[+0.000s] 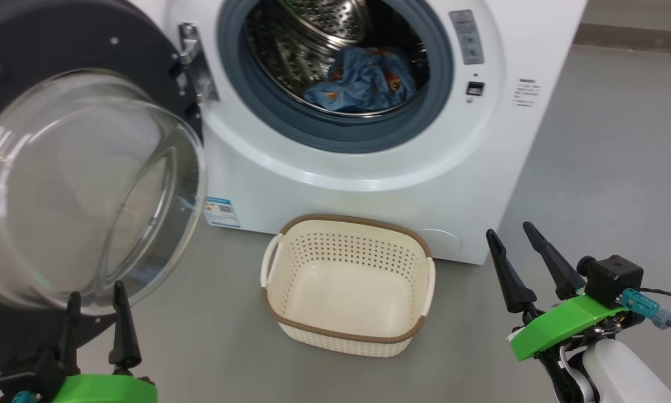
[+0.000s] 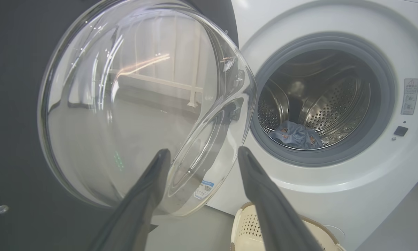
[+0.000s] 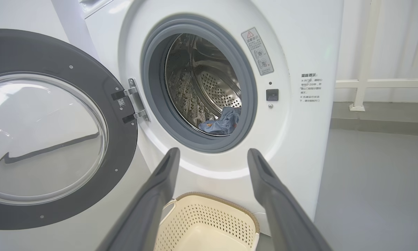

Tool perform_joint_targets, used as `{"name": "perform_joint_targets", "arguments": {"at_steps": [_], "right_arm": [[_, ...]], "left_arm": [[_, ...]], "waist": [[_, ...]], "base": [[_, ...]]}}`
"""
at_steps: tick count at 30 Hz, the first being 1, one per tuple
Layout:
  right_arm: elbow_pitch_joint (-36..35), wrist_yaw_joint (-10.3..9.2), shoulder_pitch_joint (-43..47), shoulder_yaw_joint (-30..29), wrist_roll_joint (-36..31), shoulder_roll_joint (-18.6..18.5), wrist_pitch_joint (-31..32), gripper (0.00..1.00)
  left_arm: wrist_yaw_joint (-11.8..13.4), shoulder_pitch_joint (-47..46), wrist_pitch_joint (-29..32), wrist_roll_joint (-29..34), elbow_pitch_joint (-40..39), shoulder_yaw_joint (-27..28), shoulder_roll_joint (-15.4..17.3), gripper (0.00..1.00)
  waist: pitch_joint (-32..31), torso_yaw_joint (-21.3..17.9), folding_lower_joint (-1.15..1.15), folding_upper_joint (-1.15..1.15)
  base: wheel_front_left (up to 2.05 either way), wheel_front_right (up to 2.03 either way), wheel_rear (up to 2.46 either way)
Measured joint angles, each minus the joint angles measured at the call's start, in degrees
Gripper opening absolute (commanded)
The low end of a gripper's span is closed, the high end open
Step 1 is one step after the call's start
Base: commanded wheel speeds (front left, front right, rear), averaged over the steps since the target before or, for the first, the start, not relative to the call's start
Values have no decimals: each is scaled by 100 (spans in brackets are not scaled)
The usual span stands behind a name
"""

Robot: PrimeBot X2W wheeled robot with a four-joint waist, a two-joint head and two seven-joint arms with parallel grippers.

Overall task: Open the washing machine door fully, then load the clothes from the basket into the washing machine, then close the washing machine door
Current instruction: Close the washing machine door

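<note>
Lying in the washing machine [image 1: 369,184] at 12 o'clock are the clothes [image 1: 363,78], the basket [image 1: 346,246] at 6 o'clock bare, left hand [image 1: 95,291] and right hand [image 1: 508,228] gaping empty.

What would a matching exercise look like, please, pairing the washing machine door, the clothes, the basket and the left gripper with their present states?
Things:
1. washing machine door
2. clothes
3. basket
4. left gripper

States:
A. empty, on the floor
B. jaws apart, holding nothing
C. swung open
D. lying in the drum

Pairs: 1-C, 2-D, 3-A, 4-B.
</note>
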Motion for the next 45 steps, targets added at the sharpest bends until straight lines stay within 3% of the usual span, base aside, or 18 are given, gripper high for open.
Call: {"name": "perform_joint_targets", "arguments": {"at_steps": [9, 21, 42, 43, 45], "right_arm": [[21, 0, 4, 64, 20, 3, 0, 100], [31, 0, 7, 163, 53, 9, 0, 100], [29, 0, 7, 163, 69, 67, 0, 100], [29, 0, 7, 164, 69, 68, 0, 100], [29, 0, 7, 168, 70, 69, 0, 100]], "left_arm": [[51, 110, 0, 5, 45, -25, 2, 100], [127, 197, 1, 5, 31, -73, 5, 100], [169, 209, 1, -23, -4, -75, 67, 100], [169, 209, 1, -38, -7, -76, 76, 94], [170, 209, 1, -63, -16, -76, 91, 45]], "waist": [[-100, 553, 0, 0], [-190, 1008, 0, 0], [-152, 1042, 0, 0], [-156, 1035, 0, 0], [-165, 1022, 0, 0]], "base": [[0, 0, 0], [0, 0, 0], [0, 0, 0], [0, 0, 0], [0, 0, 0]]}}
